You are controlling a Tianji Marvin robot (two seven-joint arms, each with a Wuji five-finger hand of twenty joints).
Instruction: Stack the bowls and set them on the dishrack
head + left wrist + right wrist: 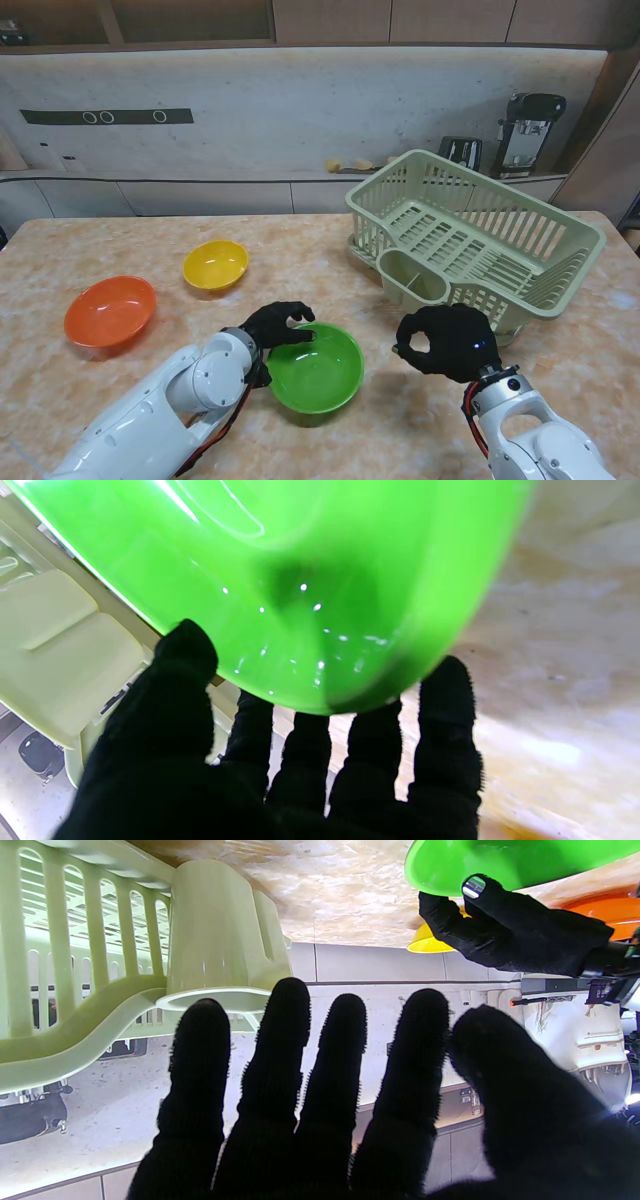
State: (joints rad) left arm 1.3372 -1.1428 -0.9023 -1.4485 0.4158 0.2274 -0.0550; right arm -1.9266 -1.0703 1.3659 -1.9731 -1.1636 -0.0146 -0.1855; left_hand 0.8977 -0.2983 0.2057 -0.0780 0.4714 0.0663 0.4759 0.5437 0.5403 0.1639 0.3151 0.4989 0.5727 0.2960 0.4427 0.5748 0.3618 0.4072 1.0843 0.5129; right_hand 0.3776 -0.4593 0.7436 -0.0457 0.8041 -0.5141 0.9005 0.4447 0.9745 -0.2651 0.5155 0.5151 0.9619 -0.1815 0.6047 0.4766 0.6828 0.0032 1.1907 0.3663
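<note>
The green bowl (pixel 318 368) has the left hand opening at its rim near me – the right hand (pixel 447 342) is held open, empty. It could be dropped if that thin grip slips – orange (pixel 110 311) and yellow (pixel 215 264) bowls are left unstacked

Left hand (pixel 277 327) partly open, right hand (pixel 446 343) loosely spread, unloaded

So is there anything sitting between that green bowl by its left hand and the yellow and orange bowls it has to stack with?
Nothing visible does. The left hand is open at the rim of the green plastic bowl, and only bare marbled tabletop separates it from the small yellow bowl and the orange bowl farther left.
</note>
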